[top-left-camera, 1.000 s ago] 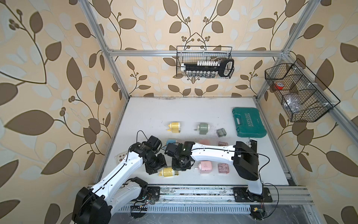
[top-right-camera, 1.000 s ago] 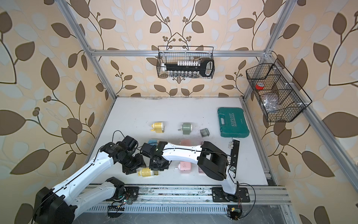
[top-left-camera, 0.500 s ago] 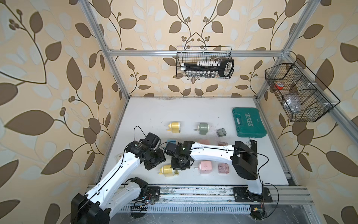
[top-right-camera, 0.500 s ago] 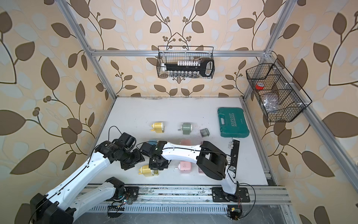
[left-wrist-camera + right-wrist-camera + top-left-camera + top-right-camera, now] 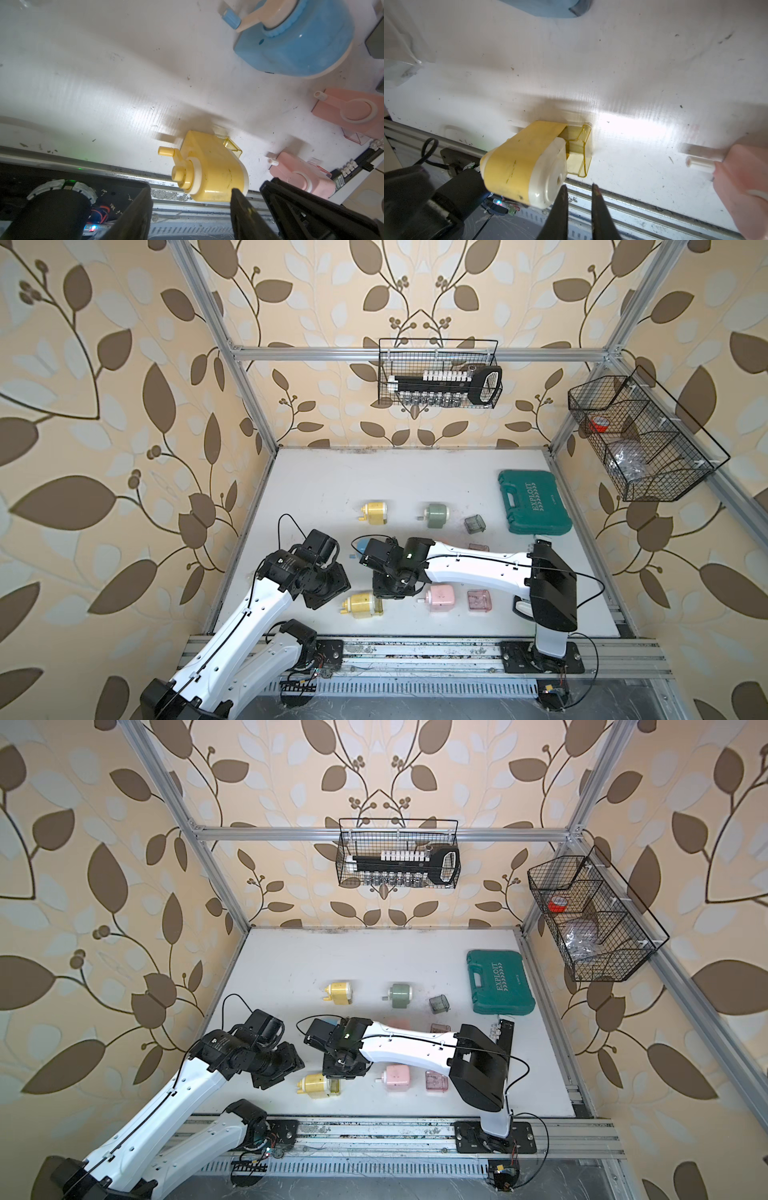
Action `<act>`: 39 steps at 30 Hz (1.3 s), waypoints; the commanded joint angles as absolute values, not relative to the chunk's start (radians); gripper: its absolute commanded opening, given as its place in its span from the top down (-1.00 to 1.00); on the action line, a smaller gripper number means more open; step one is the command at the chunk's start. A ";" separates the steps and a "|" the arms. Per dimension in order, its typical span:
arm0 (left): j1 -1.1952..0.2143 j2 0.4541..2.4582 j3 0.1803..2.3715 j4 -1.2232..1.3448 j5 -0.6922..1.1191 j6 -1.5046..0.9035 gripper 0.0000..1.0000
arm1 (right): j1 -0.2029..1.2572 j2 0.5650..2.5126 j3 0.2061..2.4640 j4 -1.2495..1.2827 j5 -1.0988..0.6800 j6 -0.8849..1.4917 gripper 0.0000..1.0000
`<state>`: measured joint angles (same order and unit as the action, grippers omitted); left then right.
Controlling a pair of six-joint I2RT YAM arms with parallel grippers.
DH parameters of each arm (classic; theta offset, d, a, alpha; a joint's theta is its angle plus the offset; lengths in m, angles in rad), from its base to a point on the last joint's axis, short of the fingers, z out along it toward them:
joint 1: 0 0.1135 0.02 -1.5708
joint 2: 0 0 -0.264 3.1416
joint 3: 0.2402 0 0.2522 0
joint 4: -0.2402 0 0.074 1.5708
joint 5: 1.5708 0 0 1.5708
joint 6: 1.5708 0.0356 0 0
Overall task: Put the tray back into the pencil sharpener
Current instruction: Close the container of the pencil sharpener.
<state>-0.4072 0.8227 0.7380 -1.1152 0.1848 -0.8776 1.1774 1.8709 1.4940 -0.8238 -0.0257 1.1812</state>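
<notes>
The yellow pencil sharpener point(image 5: 360, 605) point(image 5: 316, 1085) lies near the table's front edge. Its clear yellow tray point(image 5: 579, 149) point(image 5: 233, 148) sits partly in the slot and sticks out of the sharpener's right end. My left gripper point(image 5: 190, 193) point(image 5: 328, 593) hovers just left of the sharpener's crank end, open and holding nothing. One of its fingertips point(image 5: 235, 194) overlaps the sharpener's edge in the left wrist view. My right gripper point(image 5: 579, 187) point(image 5: 392, 591) hangs just behind the tray end. Its jaws stand a narrow gap apart, with nothing between them.
A pink sharpener point(image 5: 441, 599) and a pink tray point(image 5: 480, 599) lie right of the yellow one. A blue sharpener point(image 5: 297, 41) sits under my right arm. Farther back are a yellow sharpener point(image 5: 374, 512), a green one point(image 5: 434, 515), a dark tray point(image 5: 474, 524) and a green case point(image 5: 534, 502).
My left gripper has drawn slightly back to the left, away from the yellow sharpener. The right arm has lifted its gripper slightly.
</notes>
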 commanded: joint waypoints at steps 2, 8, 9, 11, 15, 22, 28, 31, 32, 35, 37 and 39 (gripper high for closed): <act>-0.416 0.789 0.689 -1.066 0.241 -0.962 -0.14 | 1.154 1.846 1.394 -0.805 -0.023 1.147 0.65; -0.410 0.770 0.686 -1.065 0.291 -0.987 -0.17 | 1.145 1.830 1.306 -0.722 -0.043 1.115 0.72; -0.410 0.770 0.692 -1.073 0.299 -0.983 -0.20 | 1.142 1.841 1.305 -0.721 -0.049 1.108 0.73; -0.410 0.774 0.701 -1.082 0.318 -0.974 -0.21 | 1.136 1.863 1.303 -0.716 -0.067 1.101 0.74; -0.410 0.784 0.674 -1.059 0.358 -0.976 -0.21 | 1.134 1.901 1.285 -0.655 -0.114 1.095 0.86; -0.410 0.813 0.630 -1.000 0.372 -0.989 -0.14 | 1.132 1.942 1.311 -0.644 -0.133 1.078 0.96; -0.410 0.812 0.601 -0.977 0.391 -0.994 -0.08 | 1.132 1.979 1.312 -0.617 -0.167 1.078 0.97; -0.410 0.806 0.594 -0.977 0.393 -0.994 -0.07 | 1.132 1.987 1.310 -0.604 -0.179 1.081 0.98; -0.410 0.807 0.591 -0.974 0.394 -0.994 -0.07 | 1.132 1.987 1.310 -0.601 -0.182 1.081 0.98; -0.410 0.808 0.578 -0.957 0.403 -1.000 -0.05 | 1.132 1.987 1.311 -0.592 -0.187 1.079 0.98; -0.410 0.810 0.572 -0.947 0.406 -1.003 -0.03 | 1.132 1.987 1.312 -0.589 -0.190 1.079 0.99; -0.410 0.812 0.569 -0.945 0.407 -1.003 -0.03 | 1.133 1.987 1.312 -0.588 -0.193 1.079 0.99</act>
<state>-0.4065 0.8127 0.5842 -0.9527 0.3908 -0.9989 1.1358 1.9732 1.3075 -0.5949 -0.1776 1.0874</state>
